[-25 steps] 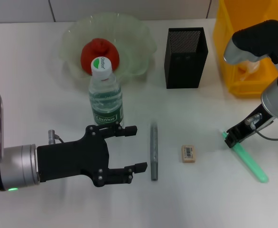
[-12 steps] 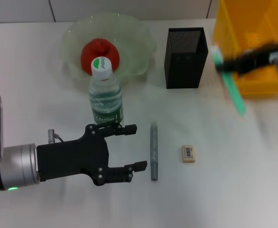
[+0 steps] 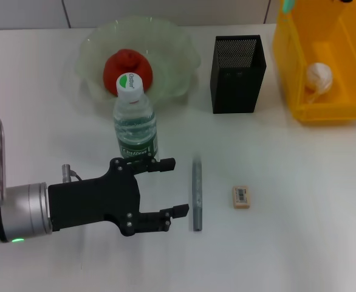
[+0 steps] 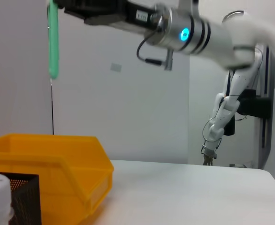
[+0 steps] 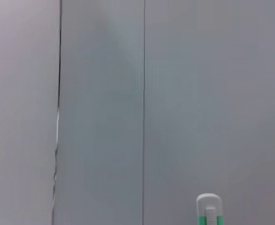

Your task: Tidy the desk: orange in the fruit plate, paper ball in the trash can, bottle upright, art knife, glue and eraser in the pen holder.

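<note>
My right gripper is shut on the top end of the green art knife, which hangs high above the yellow trash can. Only the knife's tip shows in the head view. The paper ball lies in the trash can. In the fruit plate sits the orange. The bottle stands upright in front of the plate. My left gripper hovers open just in front of the bottle. On the table lie a grey glue stick and the eraser. The black pen holder stands between plate and trash can.
A white wall rises behind the table in both wrist views. A second white robot arm stands far off at the table's other end. The table is bare at the front right.
My right arm has lifted the green art knife off the table at the right and swung it up and back, nearly out of the head view. The left arm has not moved.
</note>
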{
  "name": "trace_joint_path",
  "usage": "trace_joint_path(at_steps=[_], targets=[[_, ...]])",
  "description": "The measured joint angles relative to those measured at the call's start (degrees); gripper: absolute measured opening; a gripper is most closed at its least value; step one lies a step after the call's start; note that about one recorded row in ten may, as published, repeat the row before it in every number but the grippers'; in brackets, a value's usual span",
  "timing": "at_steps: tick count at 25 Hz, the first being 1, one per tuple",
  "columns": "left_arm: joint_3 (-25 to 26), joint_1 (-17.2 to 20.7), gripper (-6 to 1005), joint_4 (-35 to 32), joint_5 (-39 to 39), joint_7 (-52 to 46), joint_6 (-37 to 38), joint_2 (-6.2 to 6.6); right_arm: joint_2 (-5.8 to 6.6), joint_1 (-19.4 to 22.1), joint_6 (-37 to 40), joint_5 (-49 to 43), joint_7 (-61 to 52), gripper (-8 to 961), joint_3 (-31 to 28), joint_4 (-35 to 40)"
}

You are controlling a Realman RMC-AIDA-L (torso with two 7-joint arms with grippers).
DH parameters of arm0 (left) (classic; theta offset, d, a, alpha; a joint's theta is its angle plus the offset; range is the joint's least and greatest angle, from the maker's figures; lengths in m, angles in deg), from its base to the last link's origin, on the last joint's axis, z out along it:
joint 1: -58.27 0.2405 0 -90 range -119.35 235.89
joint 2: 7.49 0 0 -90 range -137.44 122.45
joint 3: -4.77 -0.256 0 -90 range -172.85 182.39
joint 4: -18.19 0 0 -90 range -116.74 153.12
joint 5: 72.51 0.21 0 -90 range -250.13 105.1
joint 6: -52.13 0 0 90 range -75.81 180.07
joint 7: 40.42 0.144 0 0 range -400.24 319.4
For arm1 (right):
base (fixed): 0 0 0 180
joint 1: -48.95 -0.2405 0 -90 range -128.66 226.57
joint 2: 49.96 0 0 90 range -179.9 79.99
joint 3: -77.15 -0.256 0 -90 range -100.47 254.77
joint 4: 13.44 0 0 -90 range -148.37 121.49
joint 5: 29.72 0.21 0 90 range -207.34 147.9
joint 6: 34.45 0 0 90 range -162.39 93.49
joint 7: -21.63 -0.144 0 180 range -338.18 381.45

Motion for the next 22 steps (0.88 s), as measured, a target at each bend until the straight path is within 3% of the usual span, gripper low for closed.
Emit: trace_joint_path(at_steps=[1,2,3,7,12,17,22], targets=[[0.0,0.0,785,0.0,0.0,-0.1,0.0,0.00,0.05,-1.0,1.4,3.5,4.6,223,-0.5,-4.3],[0.0,0.0,785,0.0,0.0,-0.2,0.0,0.00,0.06,-3.3,4.4,8.9,12.7,225,-1.7,-13.4],[0.0,0.0,785,0.0,0.0,-0.2,0.0,0.00,0.06,-3.3,4.4,8.9,12.7,228,-1.7,-13.4],[0.0,0.1,785,0.0,0.1,-0.4,0.0,0.00,0.17,-11.0,7.7,10.9,22.6,237,-5.6,-32.1],[0.0,0.2,785,0.0,0.2,-0.5,0.0,0.00,0.28,-16.9,5.1,10.0,28.3,248,-6.3,-43.0],[0.0,0.2,785,0.0,0.2,-0.5,0.0,0.00,0.25,-20.4,0.6,9.6,30.3,259,-6.0,-47.6],[0.0,0.3,785,0.0,0.2,-0.4,0.0,0.00,0.16,-21.0,-0.5,9.4,30.5,270,-5.7,-48.4]])
